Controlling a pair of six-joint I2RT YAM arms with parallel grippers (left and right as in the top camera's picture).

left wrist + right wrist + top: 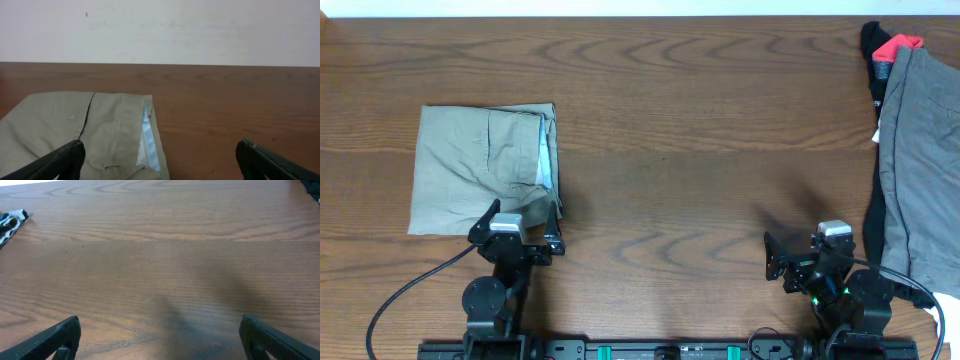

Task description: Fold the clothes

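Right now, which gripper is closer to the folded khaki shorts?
Left. The left gripper hangs open over the shorts' near edge; the right gripper sits open far to their right, beside the grey garment.

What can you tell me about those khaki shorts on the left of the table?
The khaki shorts look like cotton, folded into a neat, flat rectangle on the wooden table. A pale blue waistband lining shows along the right edge. The left hand sits open at their near edge, gripping nothing.
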